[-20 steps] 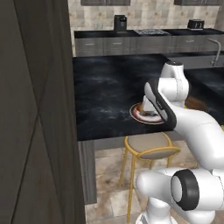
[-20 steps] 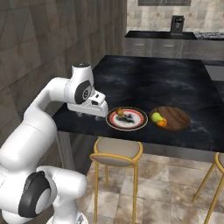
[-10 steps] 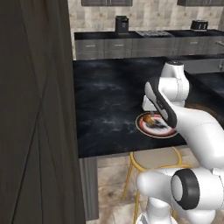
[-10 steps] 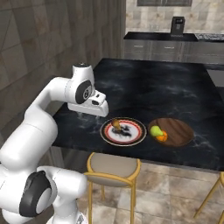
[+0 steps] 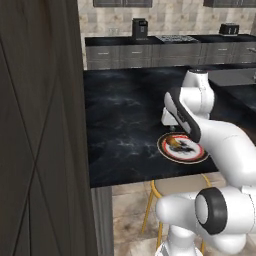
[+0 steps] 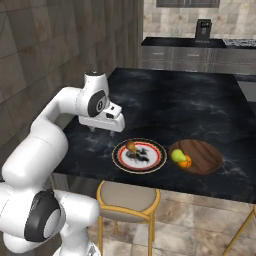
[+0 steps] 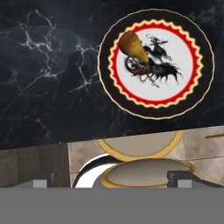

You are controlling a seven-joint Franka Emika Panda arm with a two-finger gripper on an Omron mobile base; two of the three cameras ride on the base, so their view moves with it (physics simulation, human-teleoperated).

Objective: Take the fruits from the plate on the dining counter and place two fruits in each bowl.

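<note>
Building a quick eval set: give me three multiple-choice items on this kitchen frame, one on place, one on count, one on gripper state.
1. Where are the green and orange fruits?
A. In the wooden bowl
B. On the plate
C. On the stool

2. How many fruits lie on the plate?
A. Three
B. None
C. One

3. What is the gripper holding?
A. The brown fruit
B. Nothing
C. The plate's rim

Answers:
1 A: the green fruit and orange fruit sit together in the wooden bowl.
2 C: a single brown fruit rests on the plate.
3 B: the gripper hangs over the counter beside the plate, nothing between its fingers.
</note>
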